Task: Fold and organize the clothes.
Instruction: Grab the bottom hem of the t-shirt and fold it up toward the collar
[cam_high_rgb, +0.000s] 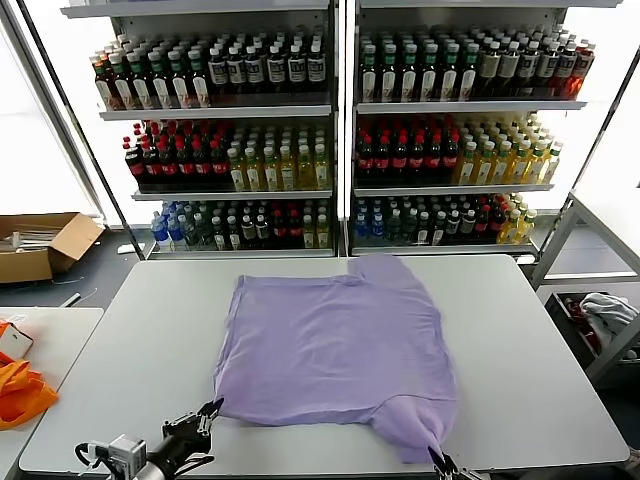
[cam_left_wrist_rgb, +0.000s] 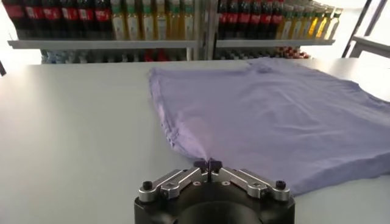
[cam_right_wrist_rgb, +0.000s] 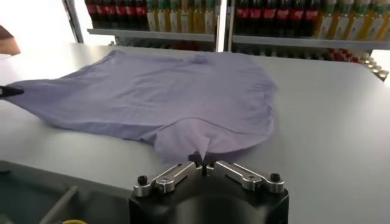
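Note:
The lavender T-shirt (cam_high_rgb: 335, 340) lies spread flat on the grey table (cam_high_rgb: 150, 330), plain side up. My left gripper (cam_high_rgb: 212, 409) is shut on the shirt's near left corner at the table's front edge; in the left wrist view (cam_left_wrist_rgb: 208, 164) the fabric (cam_left_wrist_rgb: 274, 115) rises to a pinched point between the jaws. My right gripper (cam_high_rgb: 438, 459) is shut on the near right sleeve tip, which shows pinched in the right wrist view (cam_right_wrist_rgb: 203, 162) with the shirt (cam_right_wrist_rgb: 158, 91) spread beyond.
Shelves of bottles (cam_high_rgb: 340, 130) stand behind the table. Orange fabric (cam_high_rgb: 20, 390) lies on a side table at the left, a cardboard box (cam_high_rgb: 40, 245) on the floor beyond. A cloth pile (cam_high_rgb: 605, 315) sits at the right.

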